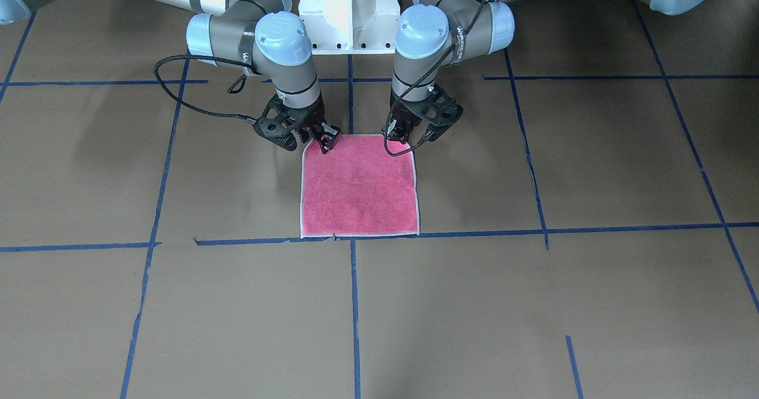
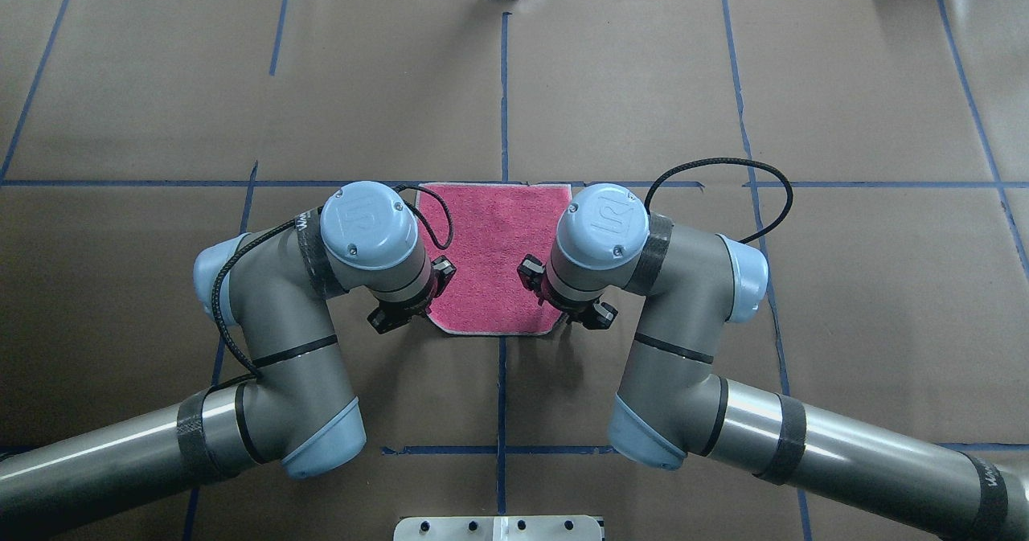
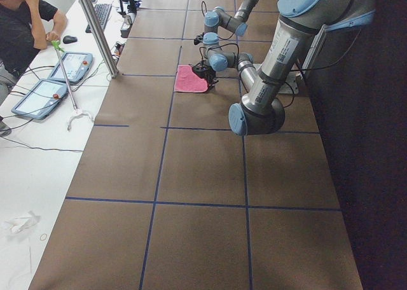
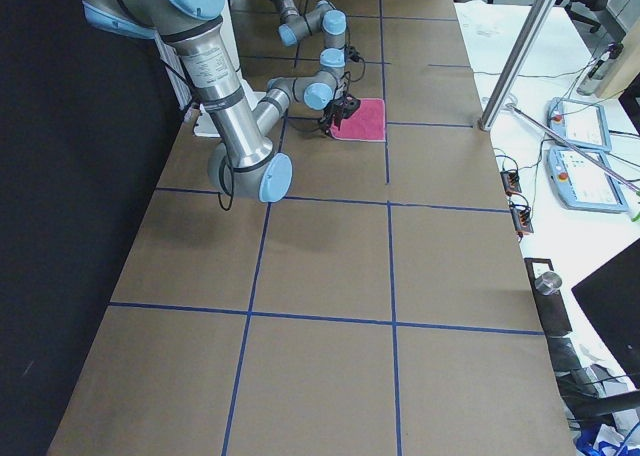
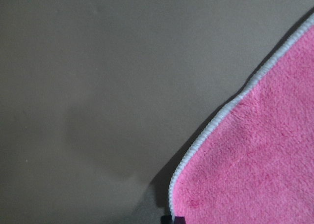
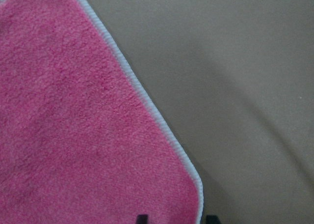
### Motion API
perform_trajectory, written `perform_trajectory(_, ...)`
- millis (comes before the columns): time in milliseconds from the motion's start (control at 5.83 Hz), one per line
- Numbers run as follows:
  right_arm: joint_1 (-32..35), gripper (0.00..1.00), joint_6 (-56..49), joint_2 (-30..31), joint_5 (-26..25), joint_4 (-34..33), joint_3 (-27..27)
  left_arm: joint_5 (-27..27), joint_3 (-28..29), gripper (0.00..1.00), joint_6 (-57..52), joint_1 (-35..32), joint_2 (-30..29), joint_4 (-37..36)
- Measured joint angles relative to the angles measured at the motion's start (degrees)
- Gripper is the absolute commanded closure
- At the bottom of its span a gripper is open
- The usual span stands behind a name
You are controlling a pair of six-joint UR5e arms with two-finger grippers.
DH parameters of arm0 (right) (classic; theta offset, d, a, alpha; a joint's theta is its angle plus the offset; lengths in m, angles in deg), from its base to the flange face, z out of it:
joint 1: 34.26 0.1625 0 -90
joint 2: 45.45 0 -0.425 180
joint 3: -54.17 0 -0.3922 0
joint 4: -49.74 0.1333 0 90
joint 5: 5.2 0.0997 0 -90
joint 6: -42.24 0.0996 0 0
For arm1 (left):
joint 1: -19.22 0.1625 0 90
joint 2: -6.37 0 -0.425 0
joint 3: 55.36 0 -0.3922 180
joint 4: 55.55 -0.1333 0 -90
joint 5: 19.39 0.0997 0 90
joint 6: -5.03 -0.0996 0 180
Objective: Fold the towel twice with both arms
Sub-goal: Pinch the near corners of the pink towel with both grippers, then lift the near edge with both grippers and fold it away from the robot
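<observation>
Both arms reach in from the sides with forearms bent inward, a mirrored pair, wrists turned so the grippers point straight down. The left gripper [image 1: 402, 133] and right gripper [image 1: 325, 139] are low over the table [image 1: 593, 298], each at one of the towel's [image 1: 359, 191] two corners nearest the robot.

In the right wrist view two dark fingertips [image 6: 142, 219] stand apart with the rounded corner between them, so that gripper is released. In the left wrist view only one fingertip [image 5: 174, 219] shows, at the white border; that gripper is clenched.

The towel lies flat, pink face up, spreading forward from between the grippers, away from the white base [image 1: 350, 13]. It is close to square, with no clear long axis. Its sides run parallel to the blue tape lines [image 1: 474, 233], and its edge farthest from the grippers lies along one.
</observation>
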Motion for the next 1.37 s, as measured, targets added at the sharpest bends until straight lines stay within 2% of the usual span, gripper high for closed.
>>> perform_trajectory(686, 0.0, 1.00, -0.3, -0.1, 0.8, -0.1, 0.1, -0.1, 0.0, 1.00, -0.1, 0.0, 0.0, 0.0)
perform_trajectory(1371, 1.0, 1.00, 0.4, -0.2, 1.4, 0.0, 0.4, -0.1, -0.2, 1.00, -0.2, -0.2, 0.1, 0.0)
